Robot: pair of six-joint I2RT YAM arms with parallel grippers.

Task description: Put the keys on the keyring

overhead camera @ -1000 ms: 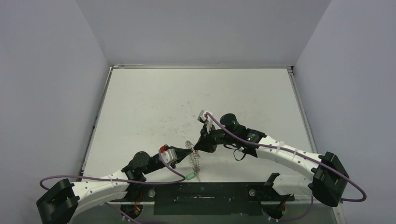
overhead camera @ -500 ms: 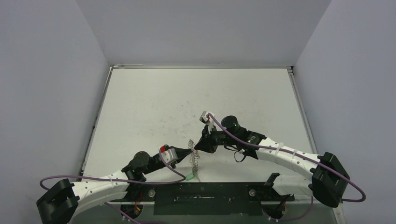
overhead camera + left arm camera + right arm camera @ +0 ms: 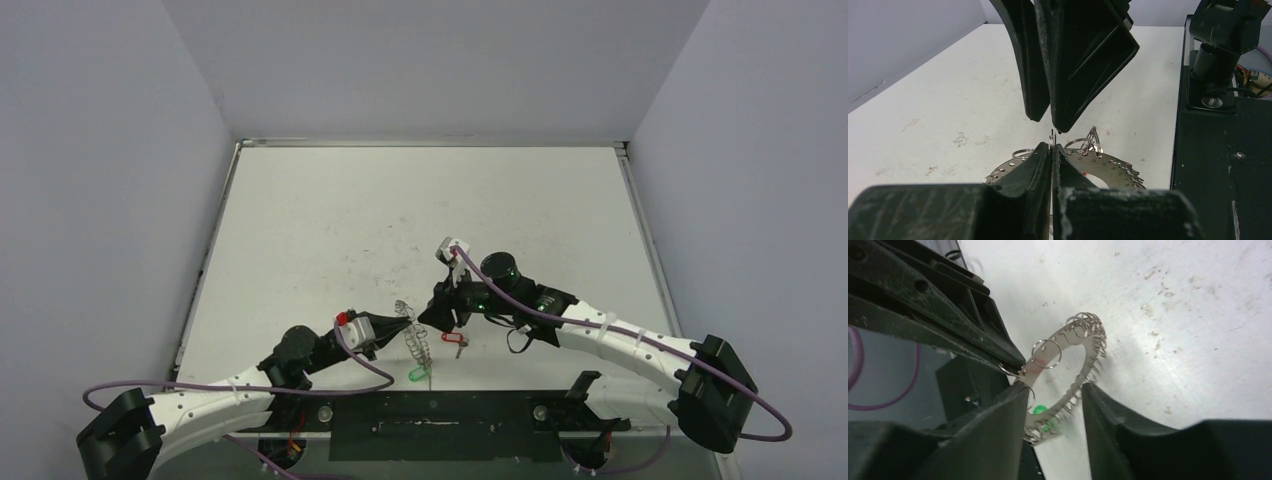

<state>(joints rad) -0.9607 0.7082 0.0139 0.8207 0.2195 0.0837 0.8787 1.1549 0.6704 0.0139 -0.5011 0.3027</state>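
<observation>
Pinching one wire loop, the left gripper (image 3: 1052, 150) clamps the flat silver loop-fringed metal keyring (image 3: 417, 342) upright. The right gripper (image 3: 1054, 390), at its 2 o'clock, stands parted and empty; the red-tagged silver key (image 3: 455, 340) lies at 3 o'clock, the green-tagged silver key (image 3: 417, 375) at 6.

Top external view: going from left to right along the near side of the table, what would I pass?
Left arm's base → left gripper → keyring → red-tagged key → right arm's base. The green-tagged key and the right gripper overlap the ring's span, so they are left out.
</observation>
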